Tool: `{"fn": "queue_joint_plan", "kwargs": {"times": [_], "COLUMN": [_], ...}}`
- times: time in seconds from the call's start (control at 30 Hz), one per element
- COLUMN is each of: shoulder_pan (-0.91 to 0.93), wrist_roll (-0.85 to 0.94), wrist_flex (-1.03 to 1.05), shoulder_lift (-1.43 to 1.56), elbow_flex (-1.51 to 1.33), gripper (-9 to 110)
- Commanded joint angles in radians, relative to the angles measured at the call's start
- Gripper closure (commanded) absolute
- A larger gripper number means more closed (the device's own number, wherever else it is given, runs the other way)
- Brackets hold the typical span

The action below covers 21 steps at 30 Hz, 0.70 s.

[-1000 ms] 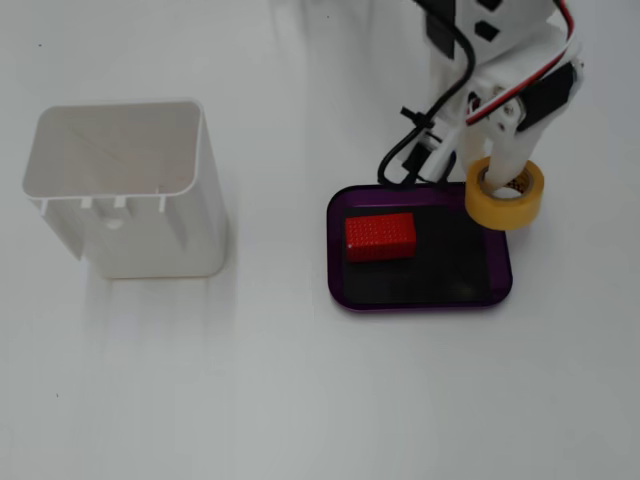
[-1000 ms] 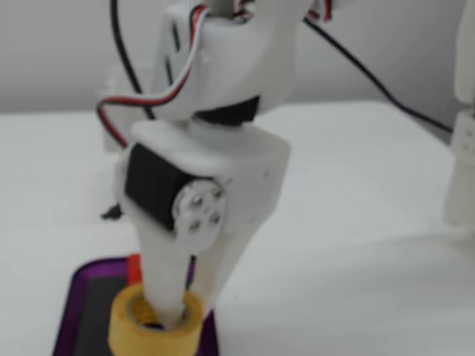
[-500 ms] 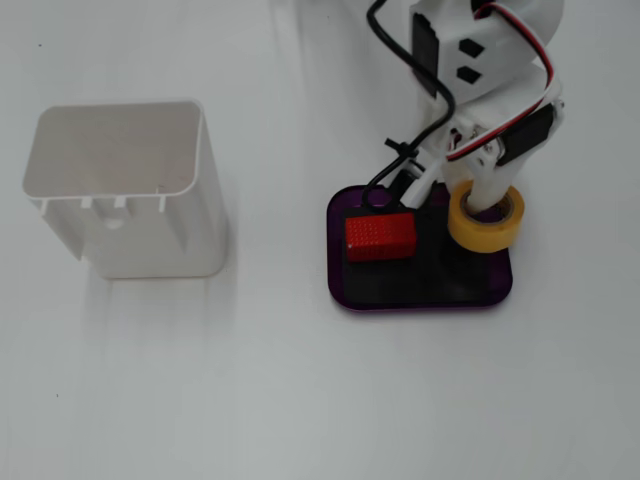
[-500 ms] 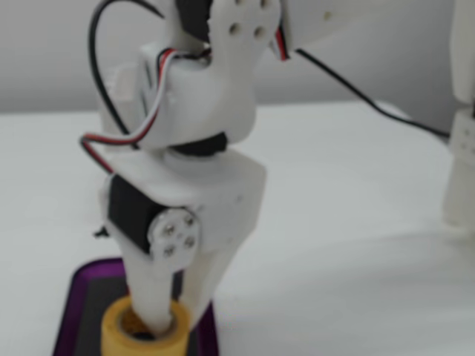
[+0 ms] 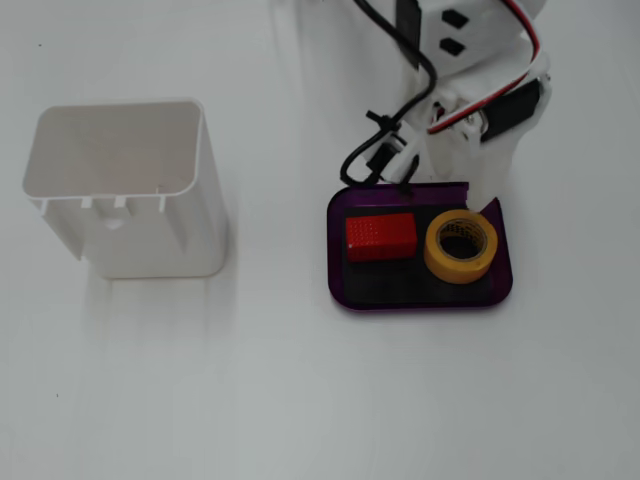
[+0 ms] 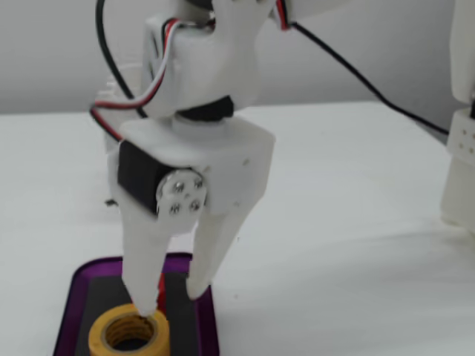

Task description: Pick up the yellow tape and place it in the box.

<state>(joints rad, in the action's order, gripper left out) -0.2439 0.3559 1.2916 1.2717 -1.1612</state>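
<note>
The yellow tape point(image 5: 461, 247) lies flat on the black floor of the box point(image 5: 338, 250), in its right half as a fixed view from above shows it, just beside a red block point(image 5: 381, 236) that fills the left half. The roll's flat resting pose suggests it has been set down, not dropped on edge. In the low fixed view the end effector point(image 6: 172, 300) hangs over the roll with its fingers spread; one fingertip point(image 6: 145, 304) sits at the roll's rim or in its hole, the other stands outside, near the box's edge. Nothing is clamped, so it reads as released. A taller white bin point(image 5: 125, 190) stands well apart on the bench point(image 5: 300, 400), playing no part. The placing looks essentially done.
</note>
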Motion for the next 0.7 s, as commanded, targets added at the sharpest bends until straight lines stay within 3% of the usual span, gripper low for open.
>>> {"fn": "queue_joint_plan", "kwargs": {"times": [0.0,0.2,0.33,0.67], "shoulder_pan": [-0.011,-0.005,0.002,0.230], "wrist_roll": [-0.006,-0.015,-0.117,-0.199], "wrist_flex": [0.078,0.221,0.282,0.215], "shoulder_lift": [0.238,0.667,0.919,1.500], "elbow_flex": [0.041,0.029,-0.048,-0.657], "gripper": [90,90,90,90]}}
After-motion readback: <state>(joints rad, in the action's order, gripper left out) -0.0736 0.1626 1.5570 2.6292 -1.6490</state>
